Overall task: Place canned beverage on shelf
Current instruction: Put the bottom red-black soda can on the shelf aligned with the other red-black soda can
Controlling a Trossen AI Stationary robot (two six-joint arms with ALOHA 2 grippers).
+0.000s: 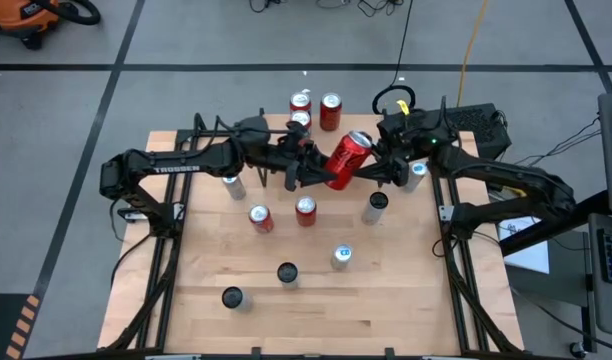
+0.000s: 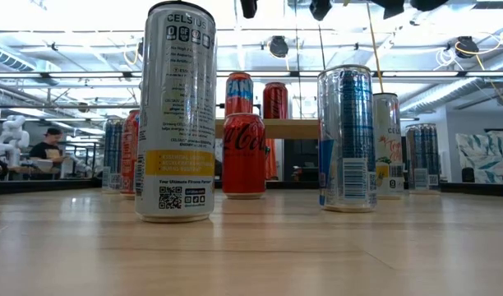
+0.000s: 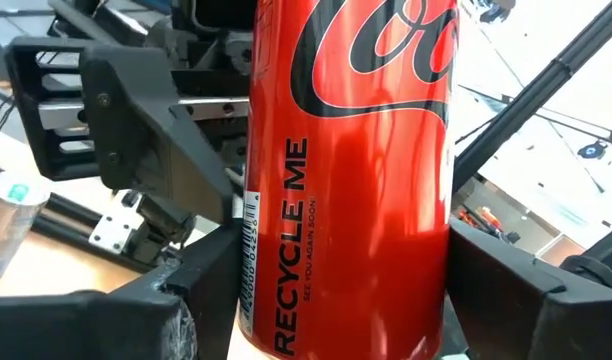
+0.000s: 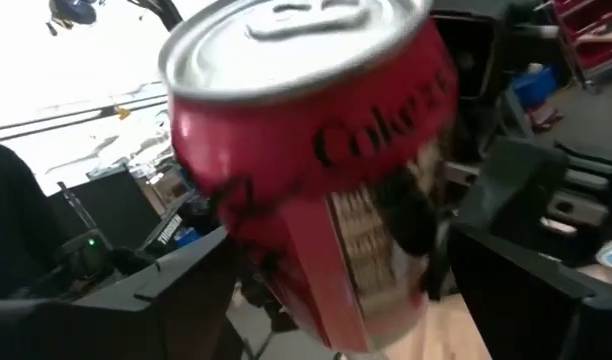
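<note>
A red Coca-Cola can [image 1: 347, 158] hangs tilted above the table's far middle, between my two arms. My left gripper [image 1: 316, 172] comes from the left and is shut on it; the can fills the left wrist view [image 3: 351, 170]. My right gripper [image 1: 378, 166] comes from the right and is open. Its fingers stand on either side of the can's top end [image 4: 296, 60], with gaps showing. The small shelf [image 1: 315, 118] stands at the far edge with three red cans on it, and it also shows in the low view [image 2: 301, 128]. My left gripper pinches the can's side wall [image 3: 261, 290] between its two fingers, on the half toward the can's bottom. The fingers come about level from the table's left and lie across the can. The can is lifted clear of the table, tilted, its top toward the far right.
Several cans stand on the table: two red ones [image 1: 305, 210] near the middle, slim white and blue ones [image 1: 375, 207] around them, and two dark-topped ones [image 1: 287, 273] near the front. In the low view a tall white Celsius can [image 2: 175, 111] stands closest.
</note>
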